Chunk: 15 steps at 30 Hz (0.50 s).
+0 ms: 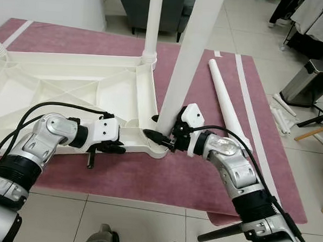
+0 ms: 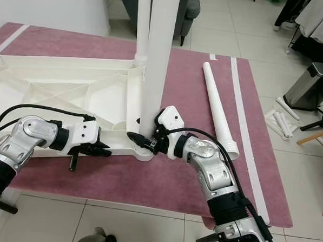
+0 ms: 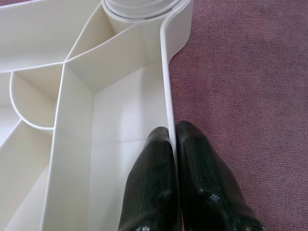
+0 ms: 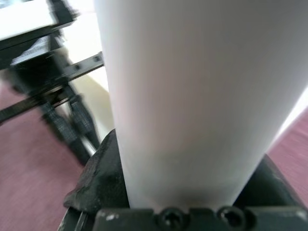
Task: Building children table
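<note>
Right gripper (image 1: 161,138) closed around upright table leg (image 1: 189,57), low near its foot, over corner socket of upturned tabletop (image 1: 71,89). Left gripper (image 1: 112,146) at 9 o'clock, pinching tabletop rim (image 3: 168,103). Spare leg (image 1: 230,100) lying at 2 o'clock on rug (image 1: 201,183). Probably light, stiff, smooth plastic; low grip advisable.
</note>
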Tool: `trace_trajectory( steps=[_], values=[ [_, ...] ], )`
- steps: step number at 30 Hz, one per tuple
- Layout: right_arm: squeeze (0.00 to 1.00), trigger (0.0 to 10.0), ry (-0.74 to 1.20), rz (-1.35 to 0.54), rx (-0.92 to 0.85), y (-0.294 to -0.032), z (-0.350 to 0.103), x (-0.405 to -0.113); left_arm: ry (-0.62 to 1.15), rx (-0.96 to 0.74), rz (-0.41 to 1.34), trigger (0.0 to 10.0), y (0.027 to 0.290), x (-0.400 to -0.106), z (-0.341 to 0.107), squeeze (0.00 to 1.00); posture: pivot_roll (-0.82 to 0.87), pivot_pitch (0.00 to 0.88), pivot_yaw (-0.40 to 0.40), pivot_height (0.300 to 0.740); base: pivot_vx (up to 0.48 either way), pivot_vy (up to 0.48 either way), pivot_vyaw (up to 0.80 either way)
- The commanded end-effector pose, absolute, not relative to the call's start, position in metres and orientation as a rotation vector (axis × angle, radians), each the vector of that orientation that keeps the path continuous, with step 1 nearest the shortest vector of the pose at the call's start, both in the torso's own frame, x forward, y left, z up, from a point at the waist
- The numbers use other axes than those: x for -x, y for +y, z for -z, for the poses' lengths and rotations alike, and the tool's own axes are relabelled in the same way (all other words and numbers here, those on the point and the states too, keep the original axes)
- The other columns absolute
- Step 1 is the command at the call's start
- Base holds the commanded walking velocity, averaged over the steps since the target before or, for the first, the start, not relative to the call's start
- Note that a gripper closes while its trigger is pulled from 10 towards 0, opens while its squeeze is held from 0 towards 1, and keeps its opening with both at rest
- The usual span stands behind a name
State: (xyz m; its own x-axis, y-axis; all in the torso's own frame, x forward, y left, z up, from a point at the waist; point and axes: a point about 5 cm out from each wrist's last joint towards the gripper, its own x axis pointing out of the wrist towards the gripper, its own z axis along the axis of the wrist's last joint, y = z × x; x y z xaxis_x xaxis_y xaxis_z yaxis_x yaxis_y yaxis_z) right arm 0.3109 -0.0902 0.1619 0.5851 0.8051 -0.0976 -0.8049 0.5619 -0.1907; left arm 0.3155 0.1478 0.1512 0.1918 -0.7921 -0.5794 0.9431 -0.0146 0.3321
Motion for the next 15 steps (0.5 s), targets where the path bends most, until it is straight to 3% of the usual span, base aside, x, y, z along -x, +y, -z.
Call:
trace_trajectory(
  steps=[1, 15],
  values=[
    [0.00, 0.0, 0.306, -0.755, 0.256, -0.110, -0.101, -0.310, 0.074, -0.768, 1.463, 0.0, 0.130, -0.314, -0.178, 0.00, 0.13, 0.080, 0.008, 0.740, 0.000, 0.000, 0.00],
    [0.00, 0.0, 0.355, -0.076, 0.200, -0.117, -0.080, -0.312, 0.032, -0.569, 1.387, 0.0, 0.095, -0.329, -0.182, 0.00, 0.11, 0.093, 0.025, 0.740, 0.000, 0.000, 0.00]
  ],
)
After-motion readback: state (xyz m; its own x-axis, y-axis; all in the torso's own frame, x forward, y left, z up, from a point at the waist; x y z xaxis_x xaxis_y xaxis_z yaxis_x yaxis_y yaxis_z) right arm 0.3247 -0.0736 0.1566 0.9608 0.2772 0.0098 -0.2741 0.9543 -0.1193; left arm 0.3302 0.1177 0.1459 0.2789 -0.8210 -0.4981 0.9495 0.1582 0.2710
